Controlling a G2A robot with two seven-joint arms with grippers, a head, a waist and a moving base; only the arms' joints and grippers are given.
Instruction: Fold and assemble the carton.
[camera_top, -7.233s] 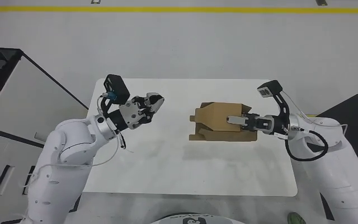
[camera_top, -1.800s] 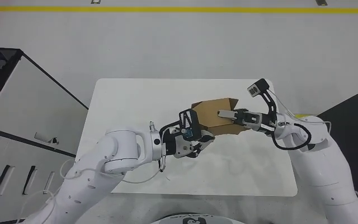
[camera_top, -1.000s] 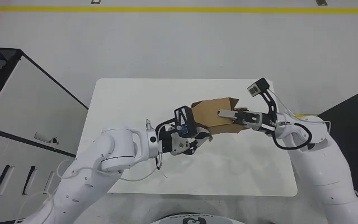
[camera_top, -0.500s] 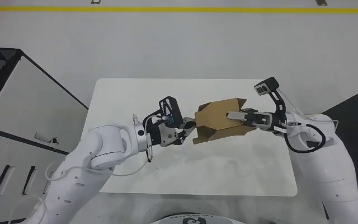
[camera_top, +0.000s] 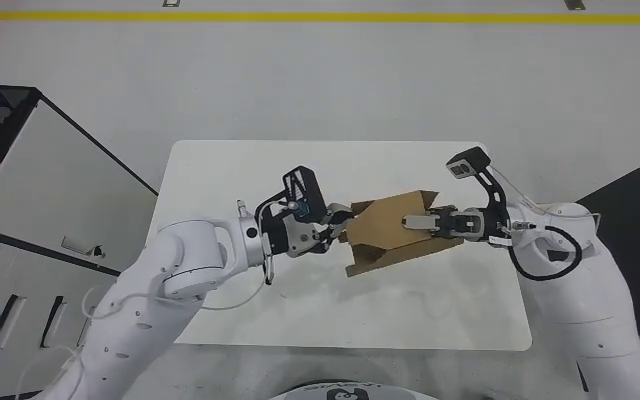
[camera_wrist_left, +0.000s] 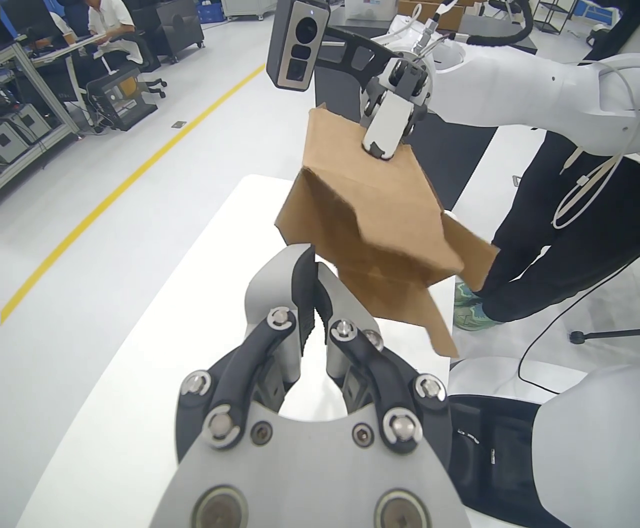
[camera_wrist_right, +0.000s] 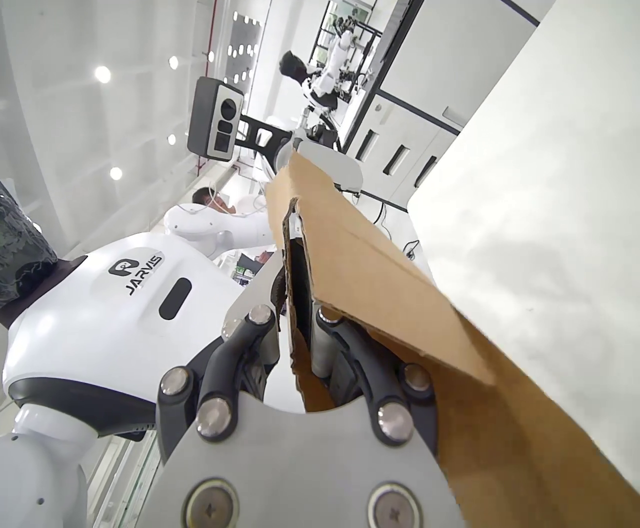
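The right gripper (camera_wrist_right: 299, 306) is clamped tight on one wall of the carton (camera_top: 385, 235), with one finger inside and one outside. In the top view this grip sits just right of centre, at the carton's right end. Held this way, the brown box hangs tilted over the table (camera_top: 230, 180). Its lower left corner dips toward the white top and loose flaps trail beneath, so its free end faces the other arm. The left gripper (camera_wrist_left: 311, 272) sits just left of centre with its fingers drawn together to a thin slit and its tips right at the carton's near flap. Whether they nip the cardboard edge I cannot tell. I judge that one arm serves as the clamp that steadies and presents the box, while the other is placed to work the flaps at the free end. The carton looks only part formed, so tucking those flaps in seems the step in hand, and the thin board could buckle or twist in the single grip
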